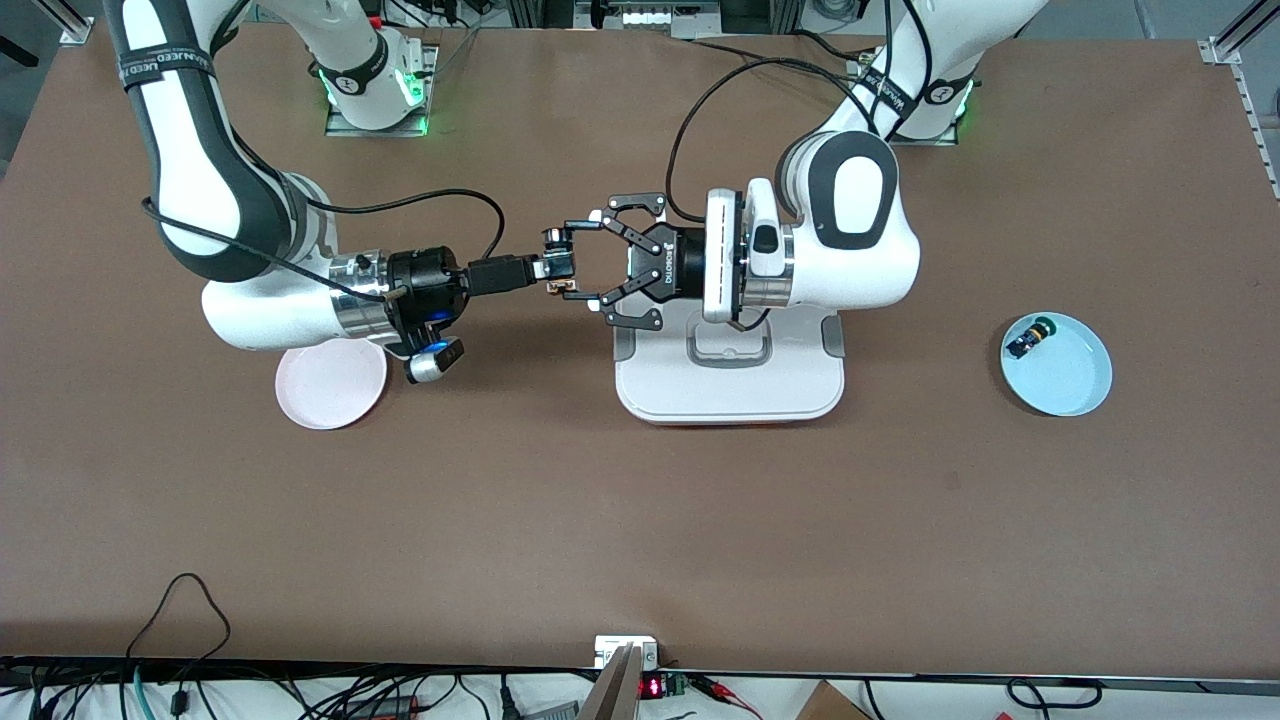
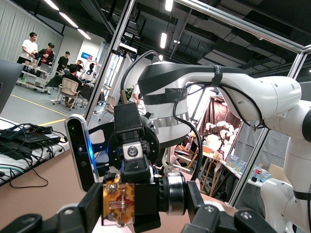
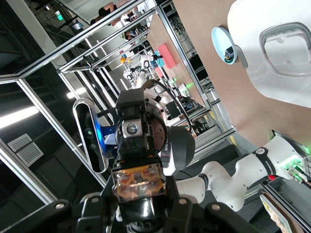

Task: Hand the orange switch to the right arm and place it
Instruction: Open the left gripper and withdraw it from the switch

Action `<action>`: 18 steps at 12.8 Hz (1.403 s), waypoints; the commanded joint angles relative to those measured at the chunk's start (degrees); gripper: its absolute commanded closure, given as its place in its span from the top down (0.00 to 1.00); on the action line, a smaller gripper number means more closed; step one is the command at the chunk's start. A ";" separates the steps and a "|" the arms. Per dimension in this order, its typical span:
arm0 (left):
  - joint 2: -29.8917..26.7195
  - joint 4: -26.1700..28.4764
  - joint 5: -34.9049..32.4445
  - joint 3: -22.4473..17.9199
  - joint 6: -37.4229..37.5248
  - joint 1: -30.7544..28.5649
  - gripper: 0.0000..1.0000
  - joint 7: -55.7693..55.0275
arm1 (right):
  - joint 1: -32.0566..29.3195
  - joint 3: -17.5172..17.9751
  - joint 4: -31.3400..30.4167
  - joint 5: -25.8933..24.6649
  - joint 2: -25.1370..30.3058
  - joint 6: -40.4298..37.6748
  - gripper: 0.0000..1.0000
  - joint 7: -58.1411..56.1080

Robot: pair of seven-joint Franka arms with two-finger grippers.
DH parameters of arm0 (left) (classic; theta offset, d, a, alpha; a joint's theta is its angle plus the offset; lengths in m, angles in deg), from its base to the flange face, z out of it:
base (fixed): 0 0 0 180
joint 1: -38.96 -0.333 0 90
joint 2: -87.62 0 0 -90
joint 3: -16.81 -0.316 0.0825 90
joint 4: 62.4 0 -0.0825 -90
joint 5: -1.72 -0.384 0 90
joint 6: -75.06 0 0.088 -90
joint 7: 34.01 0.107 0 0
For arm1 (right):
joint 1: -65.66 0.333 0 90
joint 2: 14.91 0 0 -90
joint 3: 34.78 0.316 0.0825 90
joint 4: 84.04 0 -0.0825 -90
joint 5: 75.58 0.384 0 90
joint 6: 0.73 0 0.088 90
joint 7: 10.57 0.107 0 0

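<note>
Front view: high above the brown matte surface (image 1: 640, 520), looking down toward both arm bases, whole workspace covered from afar. Left wrist view: level and very close, facing the right arm's slim black fingers (image 2: 146, 206), lab hall as backdrop. Right wrist view: rolled sideways, equally close. Shared by all three: the meeting point above the white rounded plastic tray (image 1: 730, 385).

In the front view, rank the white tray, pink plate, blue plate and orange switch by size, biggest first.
1. White tray
2. Blue plate and pink plate: look alike; the pink one is partly hidden by the right arm
3. Orange switch
</note>
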 commanded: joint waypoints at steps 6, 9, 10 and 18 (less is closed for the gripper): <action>-5.94 7.12 0.72 0.07 0.29 -12.67 1.00 1.39 | -0.56 0.07 -0.72 0.73 0.68 0.17 0.16 -3.12; -6.83 12.31 -2.00 0.06 0.73 -20.32 1.00 2.53 | -3.37 0.07 -0.98 -4.25 1.12 -0.53 0.15 -5.76; -6.83 13.81 -4.27 -0.20 2.47 -22.43 1.00 4.10 | -4.42 0.07 -0.89 -8.37 1.21 -0.53 0.15 -7.07; -6.48 15.94 -38.61 -10.65 2.22 -31.68 1.00 4.56 | -8.56 0.07 -0.72 -40.02 2.00 -1.50 0.14 -21.92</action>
